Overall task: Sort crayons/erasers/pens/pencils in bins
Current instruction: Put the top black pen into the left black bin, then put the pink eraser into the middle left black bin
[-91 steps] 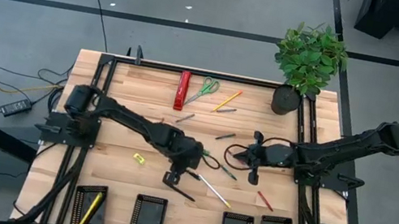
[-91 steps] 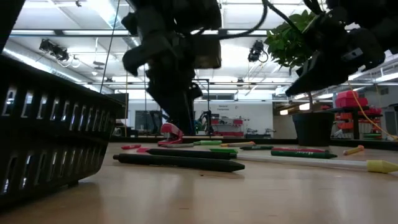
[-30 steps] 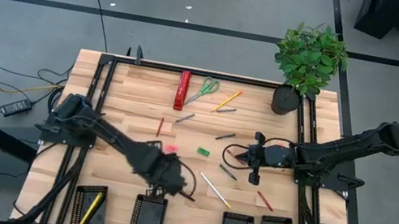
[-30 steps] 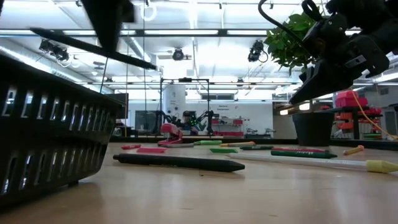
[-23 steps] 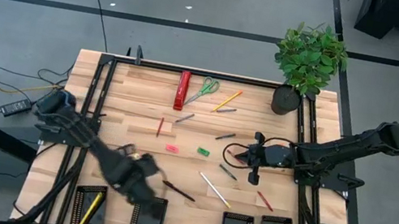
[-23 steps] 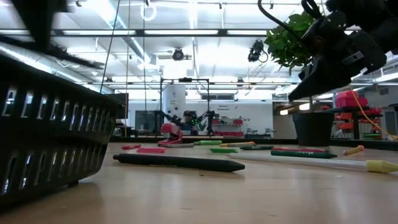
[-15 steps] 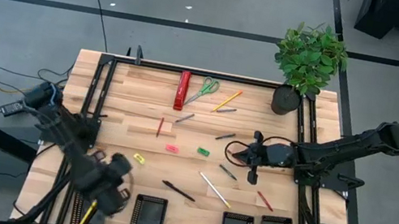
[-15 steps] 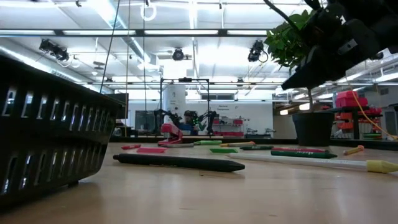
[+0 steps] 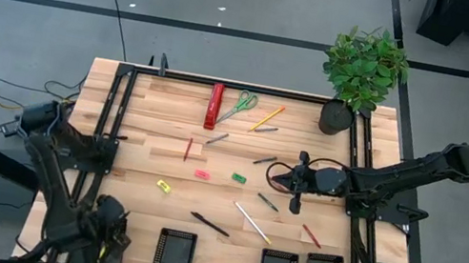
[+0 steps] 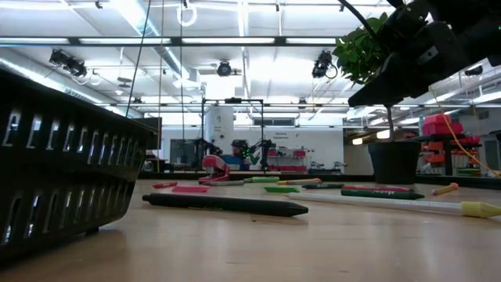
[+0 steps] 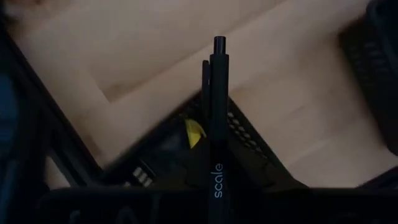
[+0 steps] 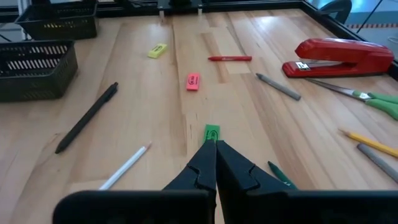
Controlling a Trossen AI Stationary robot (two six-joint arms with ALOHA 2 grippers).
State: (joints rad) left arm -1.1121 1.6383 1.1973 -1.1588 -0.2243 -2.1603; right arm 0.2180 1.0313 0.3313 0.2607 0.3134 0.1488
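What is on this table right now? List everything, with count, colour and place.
bins: four, black, row along the near edge
stapler: one, red, far edge
scissors: one, green-handled, beside the stapler
potted plant: one, green, far right corner
erasers: three, pink, green, yellow, mid-table
crayons: two, red, one mid-table, one near the right bins
orange pencil: one, right of the scissors
whitish pencil: one, near the bins
loose black pen: one, near the bins
held black pen: one, over the leftmost bin
left gripper: shut on the held black pen
right gripper: shut, empty, right of the green eraser
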